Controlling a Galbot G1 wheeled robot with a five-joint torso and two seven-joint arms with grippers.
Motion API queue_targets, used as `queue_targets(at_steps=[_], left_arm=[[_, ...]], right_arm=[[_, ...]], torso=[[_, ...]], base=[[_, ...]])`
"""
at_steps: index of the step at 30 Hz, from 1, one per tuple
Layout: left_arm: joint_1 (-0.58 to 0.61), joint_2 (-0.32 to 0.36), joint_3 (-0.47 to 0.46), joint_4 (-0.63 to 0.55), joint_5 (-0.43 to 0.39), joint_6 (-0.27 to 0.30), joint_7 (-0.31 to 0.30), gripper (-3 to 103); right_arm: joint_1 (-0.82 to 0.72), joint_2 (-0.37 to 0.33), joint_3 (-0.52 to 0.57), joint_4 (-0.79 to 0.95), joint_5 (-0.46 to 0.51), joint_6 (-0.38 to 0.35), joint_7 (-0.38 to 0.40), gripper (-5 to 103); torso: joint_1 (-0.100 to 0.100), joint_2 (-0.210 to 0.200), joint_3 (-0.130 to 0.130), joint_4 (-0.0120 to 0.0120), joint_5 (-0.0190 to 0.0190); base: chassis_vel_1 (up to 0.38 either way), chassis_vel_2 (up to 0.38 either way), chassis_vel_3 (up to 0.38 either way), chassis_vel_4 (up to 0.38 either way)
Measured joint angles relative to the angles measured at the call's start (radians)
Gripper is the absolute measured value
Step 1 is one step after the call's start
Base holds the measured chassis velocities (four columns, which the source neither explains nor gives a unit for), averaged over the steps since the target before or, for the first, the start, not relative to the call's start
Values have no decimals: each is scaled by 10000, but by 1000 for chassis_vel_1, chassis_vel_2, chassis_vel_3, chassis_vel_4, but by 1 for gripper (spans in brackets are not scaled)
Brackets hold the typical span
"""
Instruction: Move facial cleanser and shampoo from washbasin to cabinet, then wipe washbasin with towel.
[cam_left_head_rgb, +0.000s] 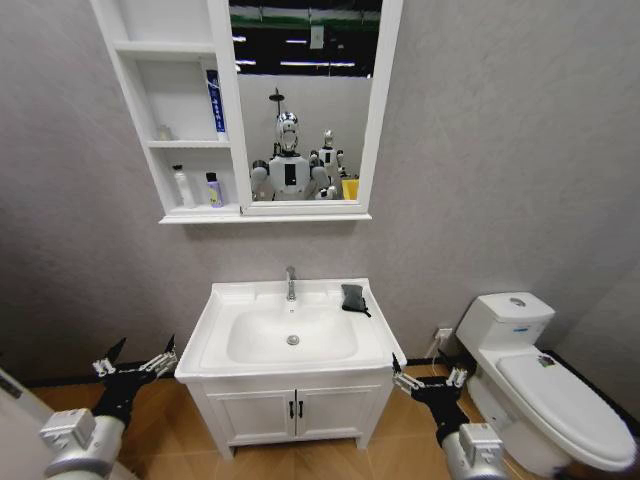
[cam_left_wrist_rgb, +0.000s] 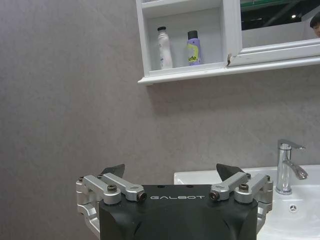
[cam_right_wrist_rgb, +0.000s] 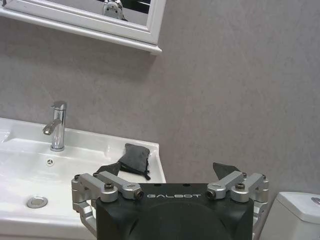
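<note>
While folded dark towel (cam_left_head_rgb: 353, 297) lies on glossy white washbasin (cam_left_head_rgb: 225, 300), chrome tap (cam_left_head_rgb: 291, 283) upright

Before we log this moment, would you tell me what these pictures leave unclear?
- Labels on the white bottle and purple bottle in the cabinet: too small to read, so which is cleanser or shampoo is unclear.
- Small item on the middle shelf: too small to identify.
- Towel, right wrist view: partly behind the right gripper.

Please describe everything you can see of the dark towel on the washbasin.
The towel is a small, dark grey, nearly black cloth, soft-looking and folded. It lies flat on the washbasin's back right rim, right of the tap, with one corner trailing toward the front. Nothing else touches it; both grippers are apart from it.
</note>
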Motion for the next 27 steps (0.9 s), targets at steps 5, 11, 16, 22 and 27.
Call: queue_targets(at_steps=[5, 11, 16, 22, 27], left_arm=[[0, 0, -1, 0, 0, 0, 0, 100], [0, 0, -1, -1, 0, 0, 0, 100], [1, 0, -1, 0, 0, 0, 0, 100], [1, 0, -1, -3, 0, -1, 0, 100], [1, 0, 0, -2, 0, 0, 0, 100]], right_arm=[[-136, 262, -116, -16, -207, 164, -68, 100], [-213, 342, -134, -36, -307, 264, -88, 100], [-270, 279, -141, -39, -326, 275, -108, 100], [-270, 203, -166, -45, -331, 284, -148, 100], [-218, 173, -191, -52, -453, 491, -380, 100]], torso=[[-1, 1, 0, 1, 1], [-3, 1, -1, 2, 15], [-7, 5, -4, 2, -8], [-7, 4, -3, 1, 10], [-6, 3, -3, 0, 0]], base=[[274, -282, -253, 282], [349, -347, -326, 334], [381, -377, -352, 369], [341, -364, -357, 349], [345, -350, -337, 341]])
